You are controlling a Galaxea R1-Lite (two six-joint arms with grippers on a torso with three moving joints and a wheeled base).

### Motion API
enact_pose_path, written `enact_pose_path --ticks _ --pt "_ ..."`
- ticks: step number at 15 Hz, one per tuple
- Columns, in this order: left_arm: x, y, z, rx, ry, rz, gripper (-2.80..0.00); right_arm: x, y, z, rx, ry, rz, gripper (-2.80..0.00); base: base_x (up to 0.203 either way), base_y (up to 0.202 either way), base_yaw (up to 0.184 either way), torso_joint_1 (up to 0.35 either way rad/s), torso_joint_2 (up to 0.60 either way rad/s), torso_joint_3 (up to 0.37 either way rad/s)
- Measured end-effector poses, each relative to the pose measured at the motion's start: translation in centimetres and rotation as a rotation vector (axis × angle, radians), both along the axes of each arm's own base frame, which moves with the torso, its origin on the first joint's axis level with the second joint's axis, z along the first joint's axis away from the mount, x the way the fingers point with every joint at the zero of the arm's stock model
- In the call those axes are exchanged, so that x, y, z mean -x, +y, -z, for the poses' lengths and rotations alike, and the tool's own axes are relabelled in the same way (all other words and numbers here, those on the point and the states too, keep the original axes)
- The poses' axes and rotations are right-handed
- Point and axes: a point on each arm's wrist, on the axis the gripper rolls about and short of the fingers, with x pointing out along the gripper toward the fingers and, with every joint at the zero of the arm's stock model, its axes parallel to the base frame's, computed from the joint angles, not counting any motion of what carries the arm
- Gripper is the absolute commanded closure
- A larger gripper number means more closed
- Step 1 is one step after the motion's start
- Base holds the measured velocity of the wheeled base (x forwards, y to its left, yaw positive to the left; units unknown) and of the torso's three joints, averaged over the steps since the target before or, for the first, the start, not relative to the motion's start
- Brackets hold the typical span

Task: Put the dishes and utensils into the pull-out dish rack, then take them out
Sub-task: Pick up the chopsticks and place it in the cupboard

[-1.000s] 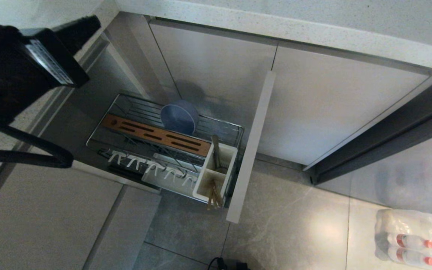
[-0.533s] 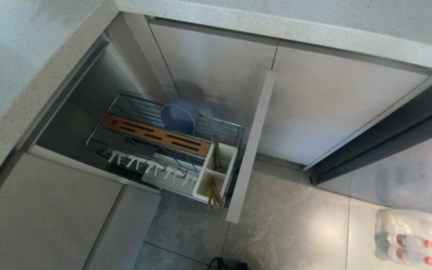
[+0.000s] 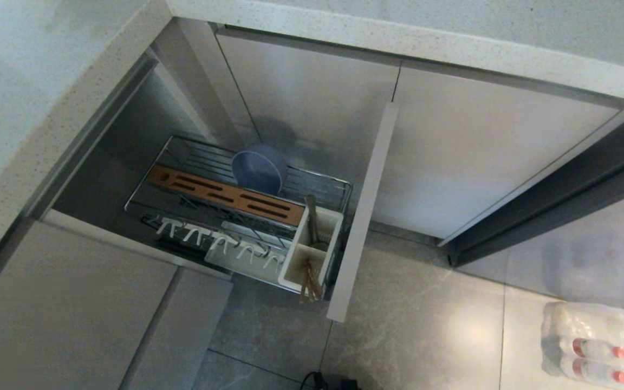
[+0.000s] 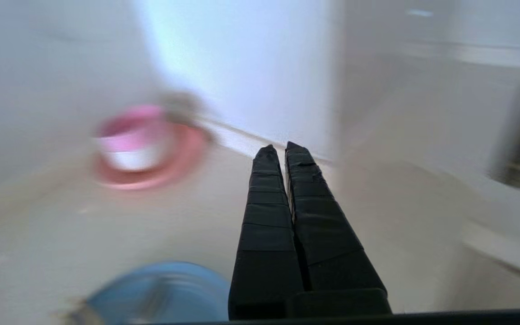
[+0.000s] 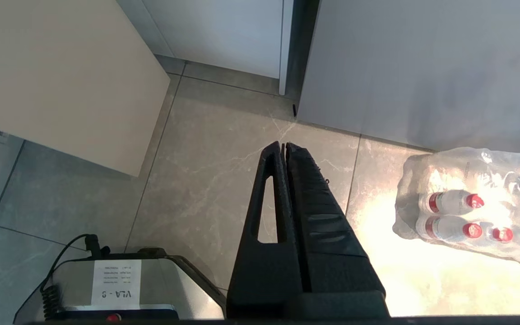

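Gone from the head view since a second ago: the left arm, which filled the upper left corner then. Same view otherwise: pull-out dish rack [image 3: 239, 214] drawn out from under the tabletop [image 3: 30, 135], bowl [image 3: 259, 168] propped on edge behind the wooden strip [image 3: 225, 196], probably to drain. Fork [image 3: 312, 219] upright in the rear cell of the caddy [image 3: 312, 246], chopsticks [image 3: 310, 281] in the front cell, plate prongs [image 3: 220, 244] bare.

Left wrist view, heavily smeared: left tool [image 4: 283, 151] pinched shut on nothing, over the tabletop, light-blue plate [image 4: 160, 293] close below, fork-like streak across it unclear. Pink-and-white bowl [image 4: 133, 144] on a pink plate [image 4: 151, 167] further off. Likely heading for the blue plate, the piece not yet racked.

Right wrist view: right tool [image 5: 283, 146] closed, empty, parked over the floor [image 5: 206, 171] near a pack of bottles [image 5: 472, 212].
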Motion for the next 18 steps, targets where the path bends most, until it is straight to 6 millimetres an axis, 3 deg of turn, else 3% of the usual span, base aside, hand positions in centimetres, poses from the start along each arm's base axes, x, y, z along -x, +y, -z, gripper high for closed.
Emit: enact_pose_path --ticks 5,9,14,18 --pt "-2.3 2.0 -0.8 0.171 0.092 -0.128 0.0 0.0 0.0 0.0 0.0 0.0 0.0 0.0 0.0 0.0 0.0 0.0 0.0 0.0" --pt "-1.4 2.4 -1.7 0.343 0.209 -0.068 0.0 0.0 0.0 0.0 0.0 0.0 0.0 0.0 0.0 0.0 0.0 0.0 0.0 0.0" --pt "-2.2 3.4 -0.5 0.492 0.343 -0.123 0.0 0.0 0.0 0.0 0.0 0.0 0.0 0.0 0.0 0.0 0.0 0.0 0.0 0.0" --pt "-2.2 3.9 2.0 0.701 0.403 -0.124 0.0 0.0 0.0 0.0 0.0 0.0 0.0 0.0 0.0 0.0 0.0 0.0 0.0 0.0"
